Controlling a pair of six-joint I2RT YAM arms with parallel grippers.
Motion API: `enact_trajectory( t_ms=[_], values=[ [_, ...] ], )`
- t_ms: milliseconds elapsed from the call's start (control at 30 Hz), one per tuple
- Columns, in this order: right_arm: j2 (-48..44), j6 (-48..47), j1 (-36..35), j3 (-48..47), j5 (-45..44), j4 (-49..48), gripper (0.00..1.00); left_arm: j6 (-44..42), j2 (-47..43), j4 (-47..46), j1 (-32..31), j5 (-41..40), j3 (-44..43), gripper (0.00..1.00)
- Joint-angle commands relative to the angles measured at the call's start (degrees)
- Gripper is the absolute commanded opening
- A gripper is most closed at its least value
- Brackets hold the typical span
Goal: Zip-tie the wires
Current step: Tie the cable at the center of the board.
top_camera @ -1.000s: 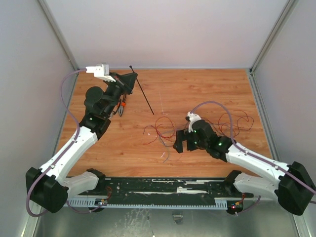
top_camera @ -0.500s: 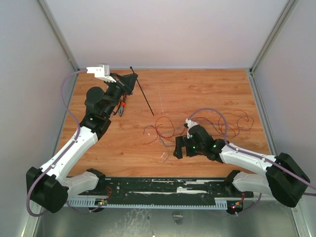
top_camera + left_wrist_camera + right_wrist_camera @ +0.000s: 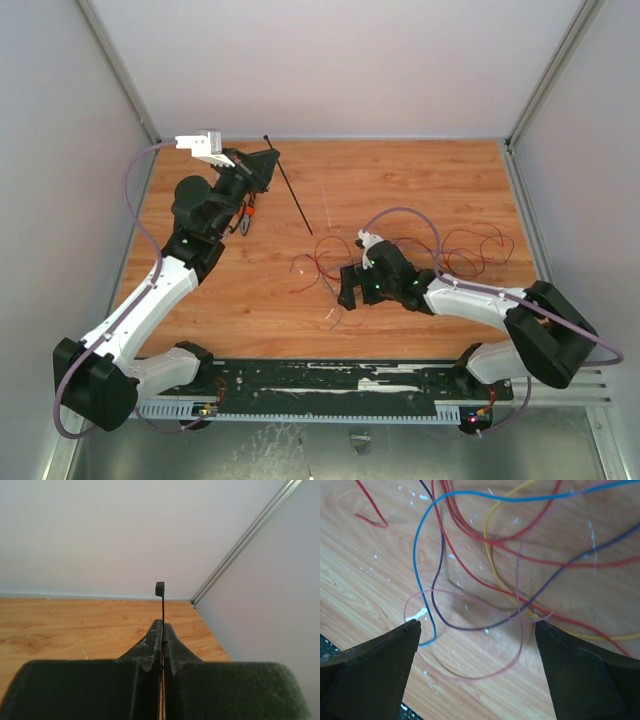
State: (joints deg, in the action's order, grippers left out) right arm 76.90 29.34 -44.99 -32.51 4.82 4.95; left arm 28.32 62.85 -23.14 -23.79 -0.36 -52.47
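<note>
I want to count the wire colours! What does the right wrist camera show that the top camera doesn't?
Only the right wrist view shows a blue wire and a yellow wire clearly. Only the top view shows the left end effector shut on the zip tie. Both show the wires on the wooden table, with the open right end effector pointing at them.

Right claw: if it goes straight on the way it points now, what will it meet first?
The right claw would most likely meet the wires first: pink, purple and blue loops lie on the table between its open fingers. The depth is hard to judge.
</note>
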Motion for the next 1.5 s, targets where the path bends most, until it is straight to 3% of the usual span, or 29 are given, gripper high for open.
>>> enact_trajectory(
  t_ms=[0,367,733,1200,1467],
  values=[
    [6.31,-3.82,-0.12,-3.33,1.52,-0.7,0.99,-0.13,-0.38,-2.35,0.41,0.31,0.61,0.0],
    [23.68,-9.59,-1.66,-18.66,3.71,-0.97,0.99,-0.3,-2.88,-1.17,1.67,-0.06,1.05,0.0],
    [30.65,-10.09,-4.13,-27.81,1.67,-1.57,0.99,1.18,-4.87,-0.75,3.32,0.72,1.74,0.0],
    [6.36,-11.24,-3.12,-18.66,-0.63,3.91,0.99,2.41,0.29,-6.79,4.37,6.98,0.98,0.0],
    [-9.02,-11.36,9.59,-11.01,1.29,8.93,0.99,-0.53,9.93,-13.05,2.05,12.36,-4.04,0.0]
  ],
)
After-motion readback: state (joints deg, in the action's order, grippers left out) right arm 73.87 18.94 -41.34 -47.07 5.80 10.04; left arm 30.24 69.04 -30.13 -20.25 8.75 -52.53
